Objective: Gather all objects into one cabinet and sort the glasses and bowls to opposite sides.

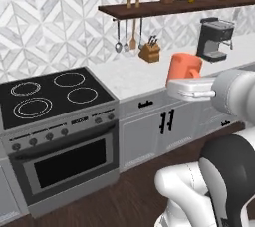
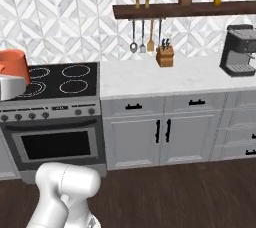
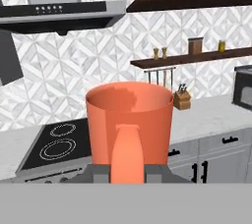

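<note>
My gripper (image 1: 185, 75) is shut on an orange-salmon mug (image 1: 184, 65), held upright in the air in front of the counter. From the right base view the same mug (image 2: 14, 63) sits atop the white hand (image 2: 11, 86) at the left edge, level with the stove. The hand view has the mug (image 3: 129, 120) close up, its open mouth showing, between my gripper (image 3: 129, 171) fingers. The bowl and the wall cabinet are out of view.
A black stove (image 1: 50, 94) with an oven stands on the left, and a white counter (image 2: 165, 79) over grey base cabinets runs right. A knife block (image 2: 165, 55), hanging utensils (image 2: 142, 37), a coffee machine (image 2: 239, 49) and a dark shelf (image 2: 185, 9) line the back wall. A range hood (image 3: 59, 12) hangs above.
</note>
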Robot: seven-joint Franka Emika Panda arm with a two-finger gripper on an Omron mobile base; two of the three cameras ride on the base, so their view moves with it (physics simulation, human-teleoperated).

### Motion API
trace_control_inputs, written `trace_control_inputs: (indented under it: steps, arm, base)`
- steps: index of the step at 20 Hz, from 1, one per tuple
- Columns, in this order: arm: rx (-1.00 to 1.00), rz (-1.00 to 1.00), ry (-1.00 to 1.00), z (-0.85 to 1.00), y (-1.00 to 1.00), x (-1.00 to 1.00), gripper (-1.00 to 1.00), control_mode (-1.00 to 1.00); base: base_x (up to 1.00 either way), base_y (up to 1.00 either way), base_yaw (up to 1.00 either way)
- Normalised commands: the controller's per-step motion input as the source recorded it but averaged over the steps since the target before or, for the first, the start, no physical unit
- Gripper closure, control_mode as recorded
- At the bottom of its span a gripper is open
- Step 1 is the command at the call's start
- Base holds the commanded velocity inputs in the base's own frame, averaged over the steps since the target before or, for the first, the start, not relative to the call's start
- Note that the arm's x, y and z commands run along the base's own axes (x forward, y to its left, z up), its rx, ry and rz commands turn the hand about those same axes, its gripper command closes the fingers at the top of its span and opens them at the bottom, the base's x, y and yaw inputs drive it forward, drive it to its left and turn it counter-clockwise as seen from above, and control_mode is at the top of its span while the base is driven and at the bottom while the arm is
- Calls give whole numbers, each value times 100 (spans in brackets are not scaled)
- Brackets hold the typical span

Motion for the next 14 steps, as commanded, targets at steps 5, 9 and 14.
trace_control_inputs:
  steps: [5, 9, 14]
  arm:
    - [0, 0, 0, 0, 0, 0, 100, 100]
    - [0, 0, 0, 0, 0, 0, 100, 100]
    - [0, 0, 0, 0, 0, 0, 100, 100]
  base:
    - [-47, 76, 26]
    - [-28, 87, 29]
    - [-27, 95, 32]
